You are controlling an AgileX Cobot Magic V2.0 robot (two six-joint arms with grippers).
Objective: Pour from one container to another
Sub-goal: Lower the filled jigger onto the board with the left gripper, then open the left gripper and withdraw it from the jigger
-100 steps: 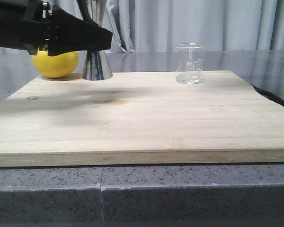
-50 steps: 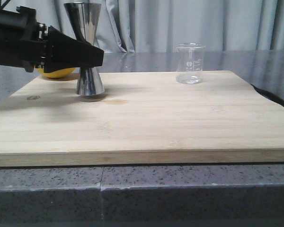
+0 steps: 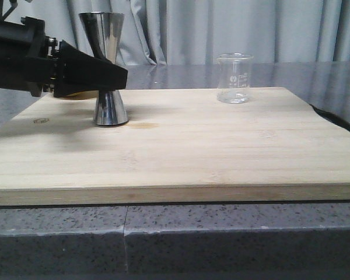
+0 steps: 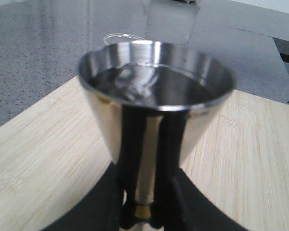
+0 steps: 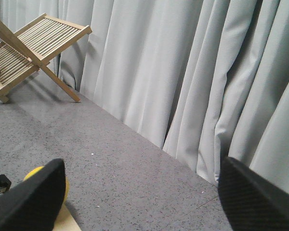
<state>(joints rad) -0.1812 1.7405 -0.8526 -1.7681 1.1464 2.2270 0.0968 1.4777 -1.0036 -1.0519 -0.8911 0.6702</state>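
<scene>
Steel hourglass jigger (image 3: 109, 70) with the thin brass waist band stands upright on your pale wooden board (image 3: 181, 146) at its left rear, your left gripper (image 3: 119, 74) clamped around its waist. Only the left wrist view shows its empty bowl. Further right, the small clear glass beaker (image 3: 234, 78) carries white printed marks too faint to read. Your right gripper (image 5: 139, 192) is spread open, facing grey curtains (image 5: 183, 67).

Grey speckled worktop (image 3: 221, 239) carries pale wooden board (image 3: 186, 151). On board: steel jigger (image 3: 108, 73) upright near back left, clear beaker (image 3: 234, 78) upright at back, right of centre.
</scene>
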